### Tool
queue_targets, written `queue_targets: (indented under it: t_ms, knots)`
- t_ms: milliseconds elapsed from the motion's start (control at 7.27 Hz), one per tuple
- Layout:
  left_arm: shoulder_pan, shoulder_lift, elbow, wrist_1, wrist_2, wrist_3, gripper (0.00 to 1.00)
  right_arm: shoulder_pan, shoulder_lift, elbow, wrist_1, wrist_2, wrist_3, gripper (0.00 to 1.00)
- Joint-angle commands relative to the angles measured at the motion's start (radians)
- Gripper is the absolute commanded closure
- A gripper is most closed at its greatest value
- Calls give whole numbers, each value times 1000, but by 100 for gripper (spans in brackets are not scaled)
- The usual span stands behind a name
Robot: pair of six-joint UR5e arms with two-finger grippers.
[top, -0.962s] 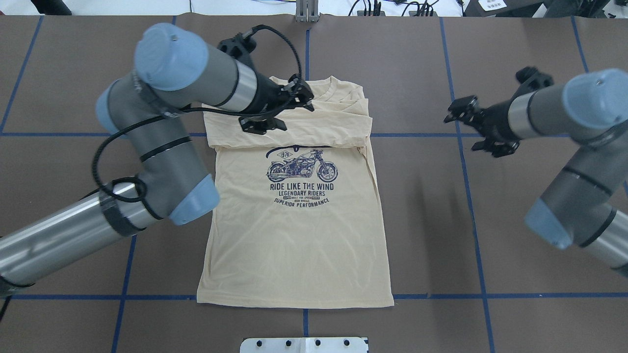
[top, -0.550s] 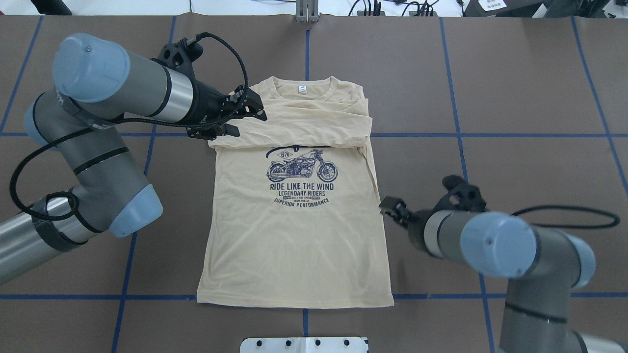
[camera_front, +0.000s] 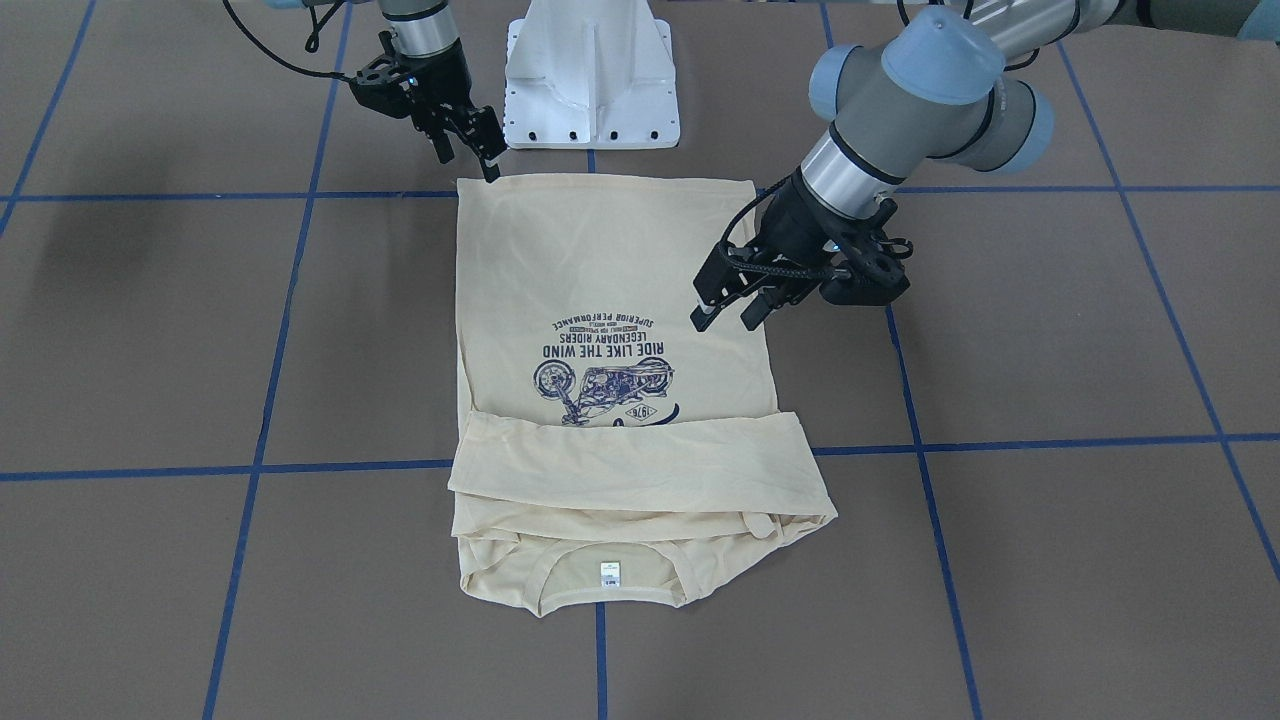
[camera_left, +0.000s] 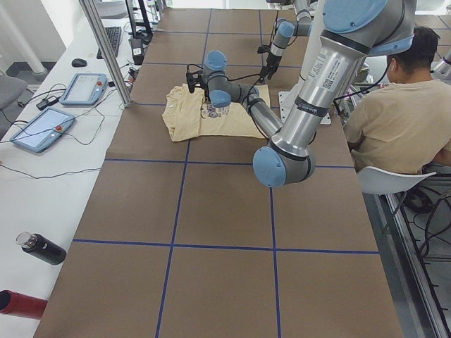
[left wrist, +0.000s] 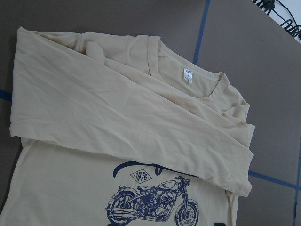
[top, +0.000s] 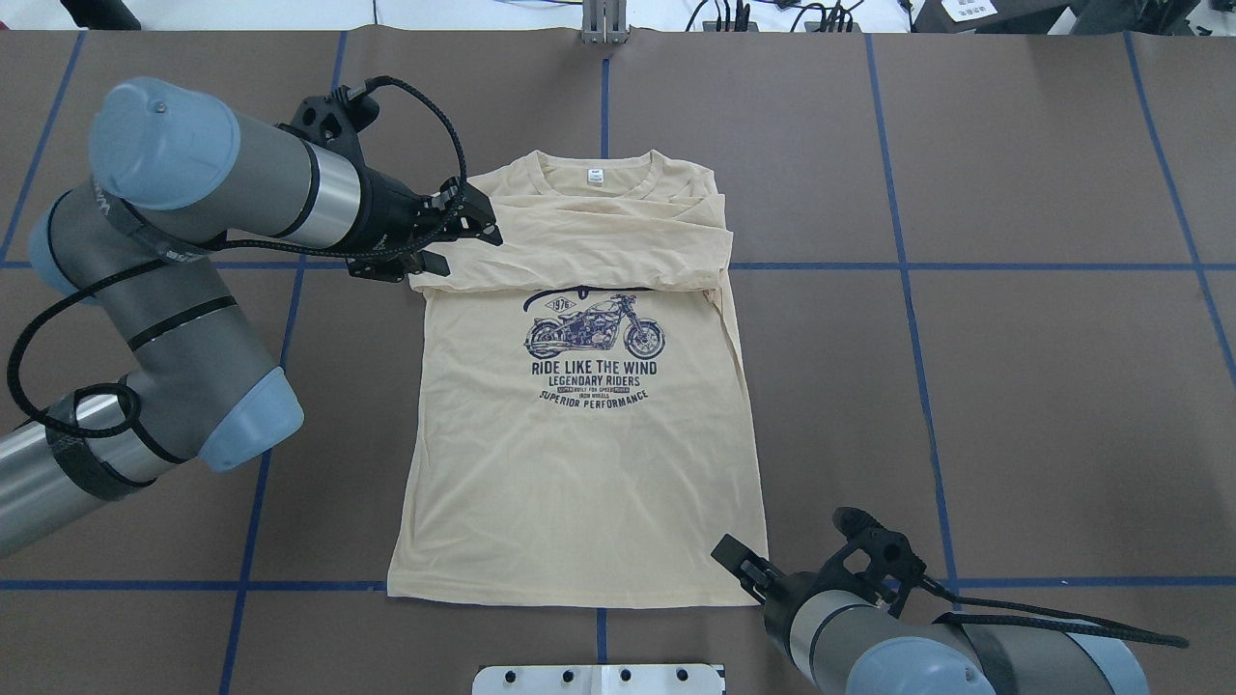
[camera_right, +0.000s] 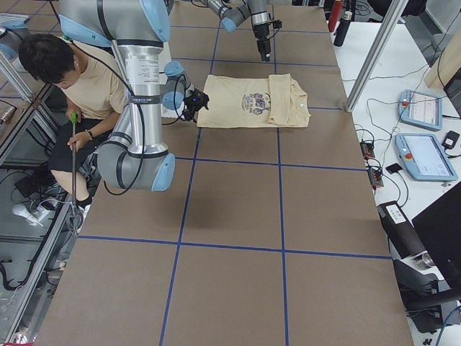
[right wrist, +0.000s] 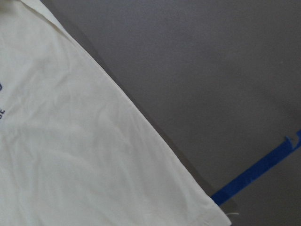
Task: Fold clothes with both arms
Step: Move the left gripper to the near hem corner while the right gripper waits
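Both pairs of jaws spread, empty. Shirt (top: 579, 463) flat at desk (top: 1062, 386) centre, hem toward robot-side edge (sleeves folded across). Left arm (top: 261, 188) at shoulder, right arm (top: 869, 647) at hem corner. Risk: jaws pinch one layer, fold skews.

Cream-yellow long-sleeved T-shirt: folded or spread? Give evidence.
Partly folded: the cream-yellow long-sleeved T-shirt has its sleeves laid across the chest; the body lies spread flat.
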Motion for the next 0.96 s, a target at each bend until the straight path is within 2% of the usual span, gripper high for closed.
queue_targets:
  t_ms: [0, 275, 825]
  knots:
    - [2, 0, 1, -1, 2, 0, 26, -8, -3, -14, -1, 3, 2, 4]
    - [0, 1, 3, -1, 6, 0, 26, -9, 1, -31, 2, 46, 36, 7]
    - [0, 16, 1, -1, 6, 0, 26, -6, 6, -52, 4, 56, 36, 16]
